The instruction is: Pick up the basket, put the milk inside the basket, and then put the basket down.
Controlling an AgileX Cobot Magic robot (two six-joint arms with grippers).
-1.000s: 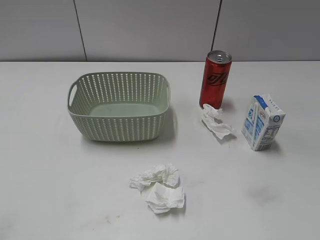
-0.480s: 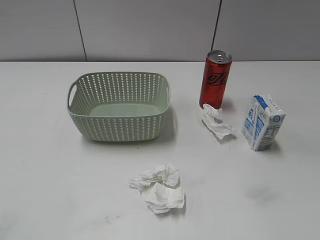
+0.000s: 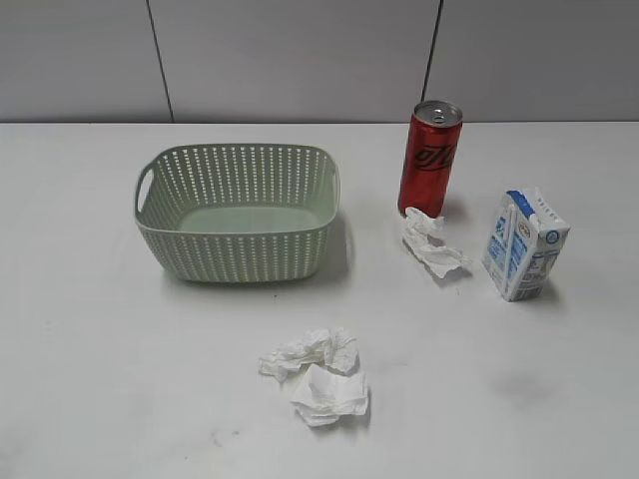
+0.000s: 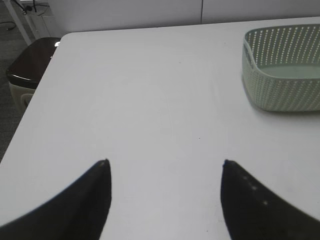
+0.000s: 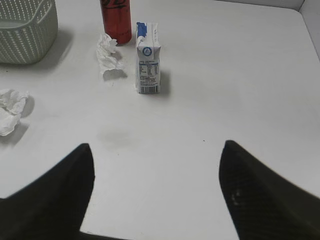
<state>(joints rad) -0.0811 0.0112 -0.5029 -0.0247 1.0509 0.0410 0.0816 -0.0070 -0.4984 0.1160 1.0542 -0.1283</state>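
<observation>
Pale sage-green perforated plastic basket (image 3: 238,213) sits empty on white surface (image 3: 120,379); small white-and-blue gabled milk carton (image 3: 524,244) stands well right of basket, past red can (image 3: 429,158) w/ crumpled tissue (image 3: 431,242). Nothing moved in last sec, so task prob. not begun. Left gripper (image 4: 165,167) & right gripper (image 5: 155,150) both spread wide, holding nothing, above bare surface.

I see even, bright, diffuse light on the white table (image 3: 120,379) in all three views, with no hard glare. Shadows are soft and short: the basket (image 3: 240,212) casts one toward 3 o'clock in the exterior view, and so does the milk (image 3: 523,244). The can (image 3: 430,158) top shows a small highlight. Both wrist views are slightly softer, and their dark fingertips (image 4: 95,200) at 6 o'clock look blurred.
</observation>
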